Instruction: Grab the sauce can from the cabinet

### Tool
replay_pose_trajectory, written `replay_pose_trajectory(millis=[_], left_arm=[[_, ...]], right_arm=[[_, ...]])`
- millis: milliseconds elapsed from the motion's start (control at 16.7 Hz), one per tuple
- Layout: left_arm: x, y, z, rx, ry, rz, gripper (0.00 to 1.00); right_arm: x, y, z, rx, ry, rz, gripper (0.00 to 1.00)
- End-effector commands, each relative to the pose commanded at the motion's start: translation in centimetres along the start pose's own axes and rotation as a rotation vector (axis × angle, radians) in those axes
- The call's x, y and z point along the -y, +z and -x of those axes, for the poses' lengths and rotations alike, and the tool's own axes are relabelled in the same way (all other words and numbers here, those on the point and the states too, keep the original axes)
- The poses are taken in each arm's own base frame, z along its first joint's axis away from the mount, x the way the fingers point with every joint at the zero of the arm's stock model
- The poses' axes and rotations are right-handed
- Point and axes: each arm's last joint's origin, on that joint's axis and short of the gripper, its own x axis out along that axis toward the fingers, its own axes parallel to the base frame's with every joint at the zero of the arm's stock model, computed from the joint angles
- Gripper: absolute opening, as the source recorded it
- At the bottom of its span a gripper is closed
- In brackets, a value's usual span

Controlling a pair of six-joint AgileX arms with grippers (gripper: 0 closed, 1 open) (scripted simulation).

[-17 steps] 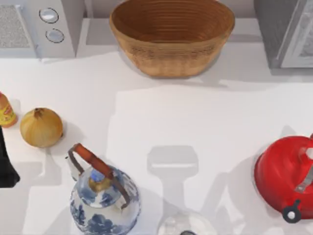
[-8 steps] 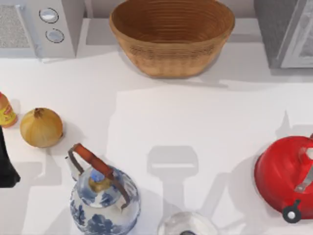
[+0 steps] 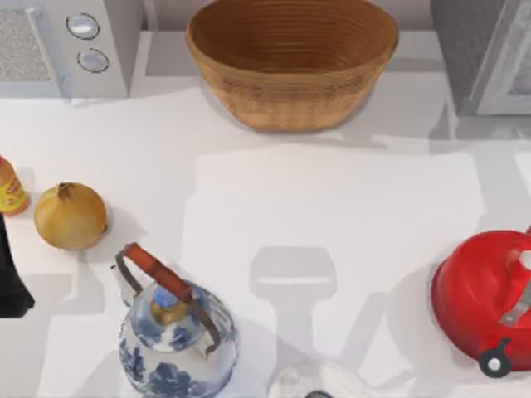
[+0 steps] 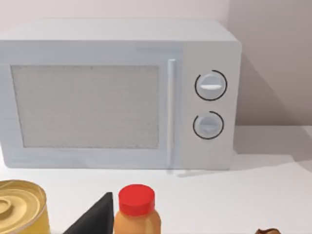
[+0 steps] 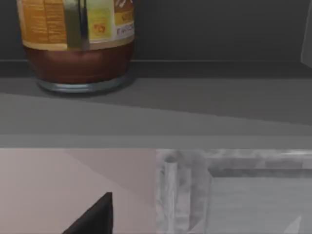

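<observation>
Since the earlier frame, an arm's shadow on the tabletop (image 3: 332,199) is seen to have shifted from beside the red kettle (image 3: 485,298) up towards the grey cabinet (image 3: 481,58) at the far right corner; the things on the tabletop are found unmoved. In the right wrist view, the sauce can (image 5: 78,44) is shown standing upright on a dark shelf (image 5: 195,97) inside the cabinet, its yellow label above a brown lower part. A dark tip of the right claw (image 5: 95,217) is seen below the shelf, apart from the can. The left arm (image 3: 10,286) is parked at the left edge, near the orange bottle (image 3: 10,189) and the onion (image 3: 70,215). The left claw (image 4: 92,219) is faced towards the microwave (image 4: 117,97). Whether either claw is wide or narrow cannot be told.
</observation>
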Motion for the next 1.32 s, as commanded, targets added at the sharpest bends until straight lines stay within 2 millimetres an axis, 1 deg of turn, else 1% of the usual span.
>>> replay_pose_trajectory(millis=[60,180,360,480,780,900,1080,1320], left_arm=[[0.0,0.0,0.0,0.000,0.000,0.000,1.00],[0.0,0.0,0.0,0.000,0.000,0.000,1.00],[0.0,0.0,0.0,0.000,0.000,0.000,1.00],[0.0,0.0,0.0,0.000,0.000,0.000,1.00],[0.0,0.0,0.0,0.000,0.000,0.000,1.00],[0.0,0.0,0.0,0.000,0.000,0.000,1.00],[0.0,0.0,0.0,0.000,0.000,0.000,1.00],[0.0,0.0,0.0,0.000,0.000,0.000,1.00]], right_arm=[[-0.3,1.3,-1.0,0.003,0.000,-0.001,1.00],[-1.0,3.1,-2.9,0.003,0.000,-0.002,1.00],[-1.7,4.4,-5.2,-0.006,0.000,-0.001,1.00],[-2.0,4.8,-6.0,-0.011,0.000,-0.001,1.00],[-1.9,4.8,-6.0,-0.010,-0.003,-0.001,1.00],[-2.2,4.8,-6.5,-0.010,-0.004,0.000,1.00],[-3.8,5.0,-8.5,-0.008,-0.006,0.001,1.00],[-7.1,4.7,-11.6,-0.003,-0.008,0.000,1.00]])
